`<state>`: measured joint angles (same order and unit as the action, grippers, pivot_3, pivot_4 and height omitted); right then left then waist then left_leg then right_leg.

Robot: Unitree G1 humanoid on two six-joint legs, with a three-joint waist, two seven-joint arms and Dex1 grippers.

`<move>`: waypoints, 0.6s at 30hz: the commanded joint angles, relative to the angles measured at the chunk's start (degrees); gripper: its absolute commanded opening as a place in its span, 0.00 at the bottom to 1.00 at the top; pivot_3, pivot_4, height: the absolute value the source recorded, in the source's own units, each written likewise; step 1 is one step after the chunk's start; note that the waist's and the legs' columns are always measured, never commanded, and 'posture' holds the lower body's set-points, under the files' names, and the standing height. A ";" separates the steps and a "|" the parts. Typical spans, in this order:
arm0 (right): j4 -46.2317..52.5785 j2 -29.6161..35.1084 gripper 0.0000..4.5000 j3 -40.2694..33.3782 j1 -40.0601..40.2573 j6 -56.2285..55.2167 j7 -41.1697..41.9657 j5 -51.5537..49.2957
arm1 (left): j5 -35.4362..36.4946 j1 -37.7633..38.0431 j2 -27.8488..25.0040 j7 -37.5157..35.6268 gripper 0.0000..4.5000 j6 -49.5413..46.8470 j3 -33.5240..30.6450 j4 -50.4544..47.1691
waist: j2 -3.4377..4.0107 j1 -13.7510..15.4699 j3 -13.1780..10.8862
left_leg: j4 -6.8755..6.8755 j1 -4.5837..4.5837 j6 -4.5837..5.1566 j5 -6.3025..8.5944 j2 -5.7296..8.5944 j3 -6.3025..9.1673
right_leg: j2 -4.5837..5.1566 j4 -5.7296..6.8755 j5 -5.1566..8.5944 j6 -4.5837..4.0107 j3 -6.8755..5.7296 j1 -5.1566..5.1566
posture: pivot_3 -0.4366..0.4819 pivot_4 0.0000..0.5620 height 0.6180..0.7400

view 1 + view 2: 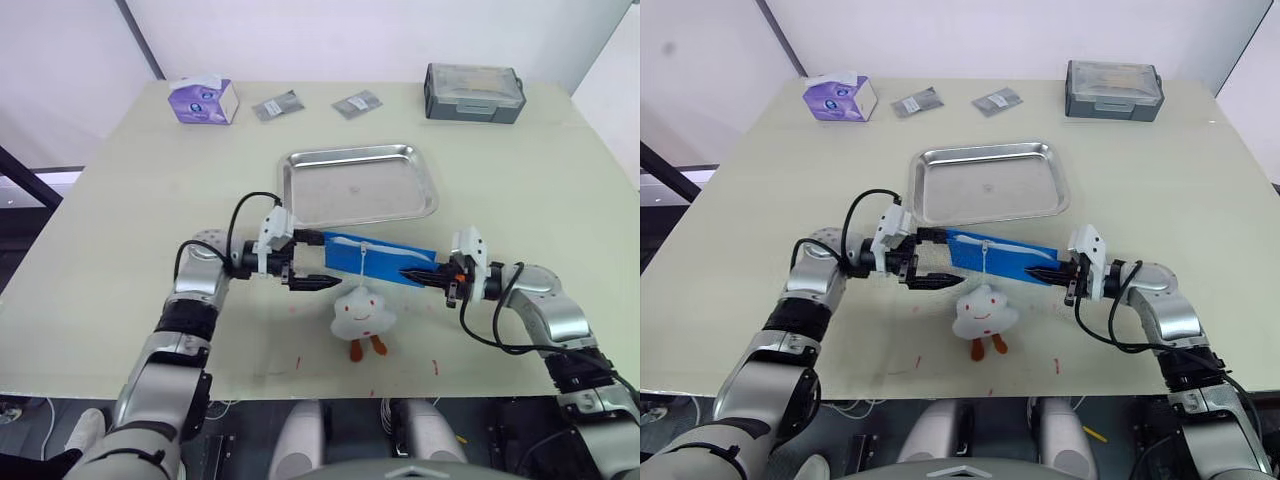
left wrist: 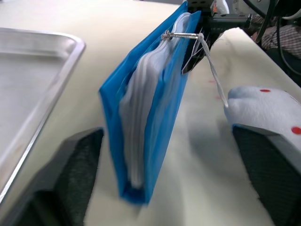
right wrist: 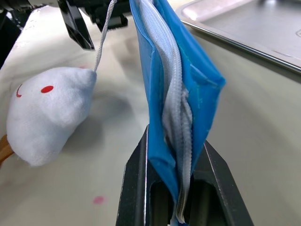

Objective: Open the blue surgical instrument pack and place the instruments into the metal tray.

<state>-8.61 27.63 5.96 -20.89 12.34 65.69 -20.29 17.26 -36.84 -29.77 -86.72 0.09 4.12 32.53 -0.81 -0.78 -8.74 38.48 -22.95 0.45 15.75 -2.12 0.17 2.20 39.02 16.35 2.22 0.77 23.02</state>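
Mid-frame, right gripper [image 3: 176,188] pinches the soft, floppy pack [image 1: 380,256] (likely light), left gripper [image 1: 312,263] spread at its other end

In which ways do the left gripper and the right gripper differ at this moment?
The right gripper has its jaws shut on one end of the blue surgical instrument pack, holding it on edge above the table. The left gripper has its jaws open, one on each side of the pack's other end, not clamping it. Both point toward each other along the pack, near the metal tray.
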 commanded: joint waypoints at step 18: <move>1.21 0.57 0.00 -1.21 -0.83 -1.16 0.03 -0.35 | 4.21 12.73 -1.37 3.55 0.98 -16.56 7.07 -25.33 | 0.02 -0.01 0.01 | -0.01 0.06 0.01 0.00 -0.02 -0.02 | -0.01 0.03 0.00 -0.01 0.07 -0.01 | 0.48 0.27 0.95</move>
<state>-8.60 28.18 5.75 -20.77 12.12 65.67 -20.13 22.62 -24.38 -31.94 -84.64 -17.09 9.73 7.91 -0.79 -0.79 -8.74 38.46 -22.89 0.46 15.76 -2.14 0.14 2.19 39.05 16.36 2.21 0.85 23.01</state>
